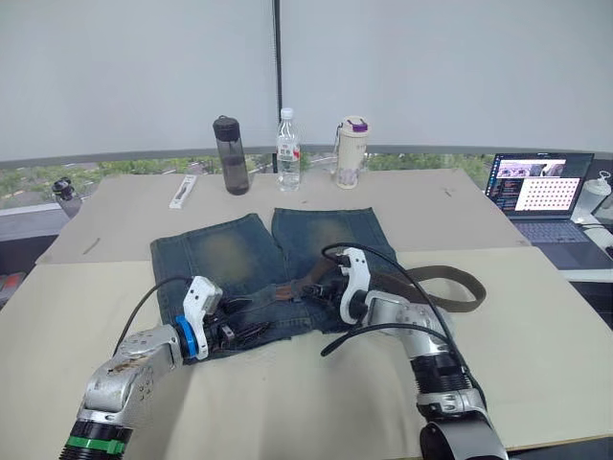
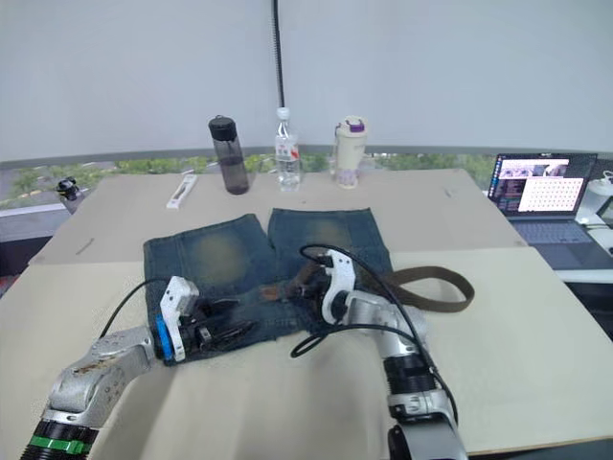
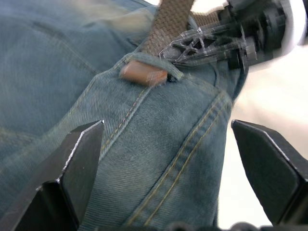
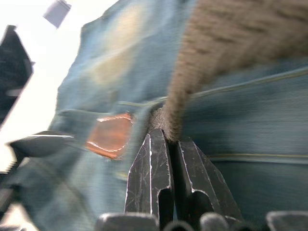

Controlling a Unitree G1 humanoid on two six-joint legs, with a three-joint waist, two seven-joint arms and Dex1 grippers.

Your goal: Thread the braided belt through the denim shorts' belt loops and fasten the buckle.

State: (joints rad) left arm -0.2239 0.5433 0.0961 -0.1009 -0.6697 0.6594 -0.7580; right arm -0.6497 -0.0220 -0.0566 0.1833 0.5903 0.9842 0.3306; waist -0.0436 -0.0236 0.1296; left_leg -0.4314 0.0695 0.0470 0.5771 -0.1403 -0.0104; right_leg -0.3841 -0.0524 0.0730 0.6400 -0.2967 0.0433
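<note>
Braided belt [image 4: 202,62]: soft, limp, light; best gripped near its leading end. Right gripper [image 4: 171,139] pinches it at the denim shorts [image 1: 230,254] waistband; left gripper [image 3: 168,159] spread over denim. Slack loops toward the desk's [image 1: 536,364] right edge.

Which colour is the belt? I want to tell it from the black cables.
Dull brown, woven; the belt shows best in the left eye view.
</note>
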